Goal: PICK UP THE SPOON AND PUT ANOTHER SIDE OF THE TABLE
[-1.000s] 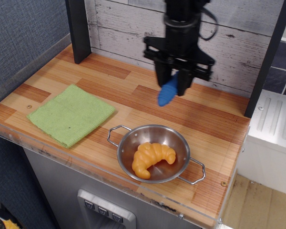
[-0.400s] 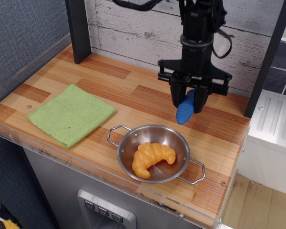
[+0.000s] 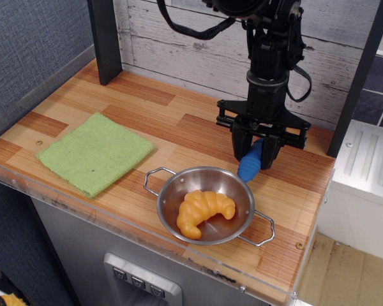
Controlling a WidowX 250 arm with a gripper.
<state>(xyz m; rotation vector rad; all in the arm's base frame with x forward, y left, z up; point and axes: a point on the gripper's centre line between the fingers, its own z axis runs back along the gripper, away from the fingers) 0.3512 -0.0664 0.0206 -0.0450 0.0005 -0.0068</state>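
Now gripper (image 3: 257, 154) clamps spoon (image 3: 249, 163) — beside bowl (image 3: 172, 186) rim.

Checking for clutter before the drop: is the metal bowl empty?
No, the metal bowl holds an orange croissant, lying inside it near the middle.

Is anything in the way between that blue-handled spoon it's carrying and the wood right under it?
Nothing visible blocks it. The gripper holds the spoon by its blue handle over bare table. The closest thing is the metal bowl with the croissant, just in front of the spoon's tip, not beneath it.
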